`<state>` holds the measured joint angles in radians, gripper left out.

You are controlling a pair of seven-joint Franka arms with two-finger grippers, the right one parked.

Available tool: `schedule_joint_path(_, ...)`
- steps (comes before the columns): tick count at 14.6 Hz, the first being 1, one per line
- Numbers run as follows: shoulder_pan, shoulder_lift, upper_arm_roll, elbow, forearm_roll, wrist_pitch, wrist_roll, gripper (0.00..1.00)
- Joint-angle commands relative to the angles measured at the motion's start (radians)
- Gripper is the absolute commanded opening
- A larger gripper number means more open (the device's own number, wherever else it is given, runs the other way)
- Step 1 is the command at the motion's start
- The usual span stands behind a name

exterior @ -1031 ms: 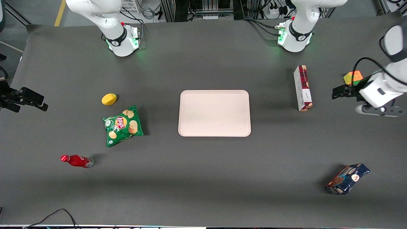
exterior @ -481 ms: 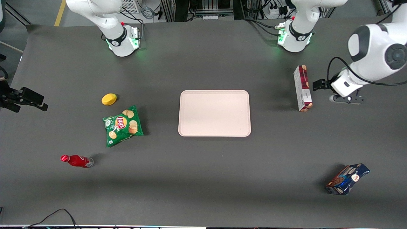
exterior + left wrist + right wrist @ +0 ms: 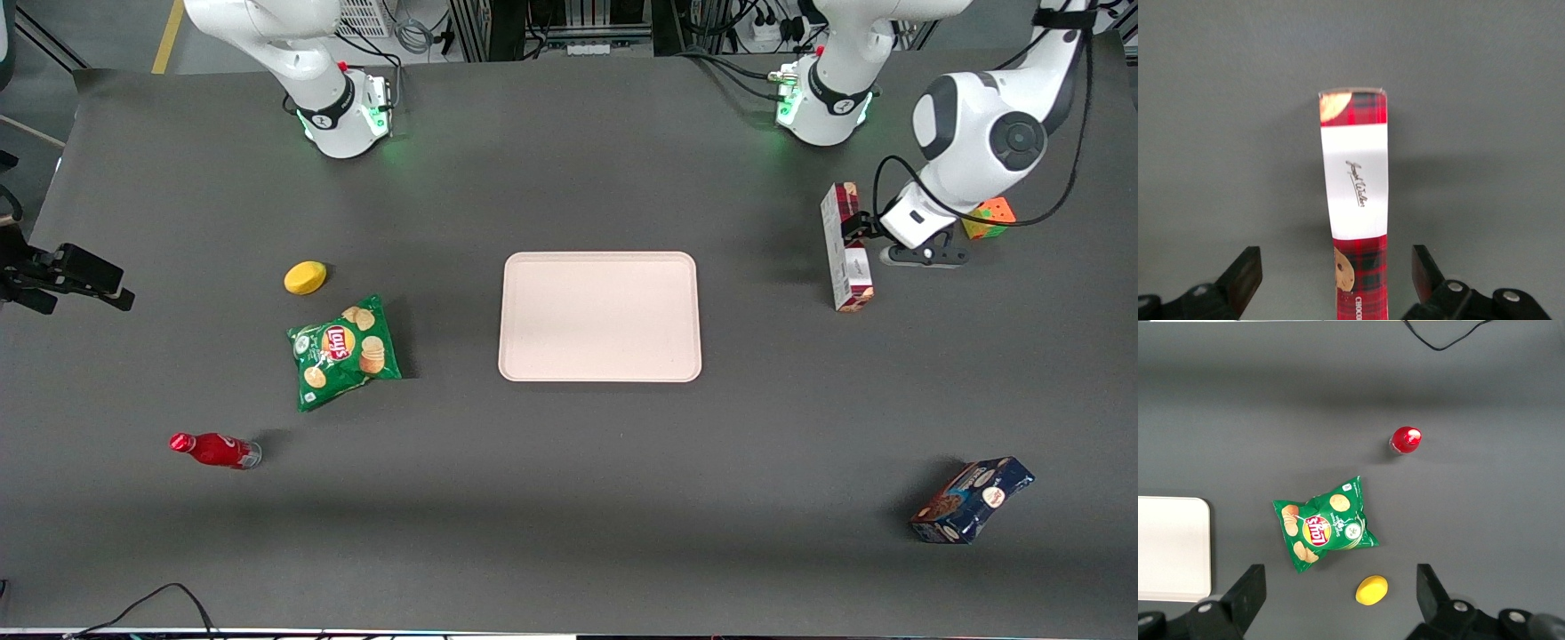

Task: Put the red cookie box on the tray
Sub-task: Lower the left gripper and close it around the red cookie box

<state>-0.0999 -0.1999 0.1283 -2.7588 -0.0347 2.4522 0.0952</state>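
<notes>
The red cookie box (image 3: 849, 271) stands on its long narrow side on the dark table, toward the working arm's end and apart from the tray (image 3: 600, 316). In the wrist view the red cookie box (image 3: 1355, 180) shows plaid ends and a white panel with script. My gripper (image 3: 856, 227) hangs just above the box's middle and is open. In the wrist view the gripper (image 3: 1337, 267) has one black finger on each side of the box, with clear gaps and no touch. The pale pink tray lies bare at the table's middle.
A multicoloured cube (image 3: 989, 218) sits close beside the working arm's wrist. A dark blue cookie box (image 3: 972, 500) lies nearer the front camera. Toward the parked arm's end lie a green chips bag (image 3: 342, 351), a yellow lemon-like object (image 3: 305, 277) and a red bottle (image 3: 213, 450).
The working arm has swung in from the table's end until its open gripper straddles the red cookie box. The cube, covered half a second ago, shows again. The box has not moved.
</notes>
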Motion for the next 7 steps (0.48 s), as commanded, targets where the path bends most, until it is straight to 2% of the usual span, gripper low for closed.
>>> schedule_joint_path(1, -0.009, -0.003, -0.004, -0.103, -0.007, 0.147, -0.022, 1.0)
schedule_joint_path(5, -0.026, 0.043, -0.006, -0.124, -0.008, 0.186, -0.064, 1.0)
schedule_joint_path(7, -0.073, 0.065, -0.01, -0.124, -0.008, 0.215, -0.118, 1.0)
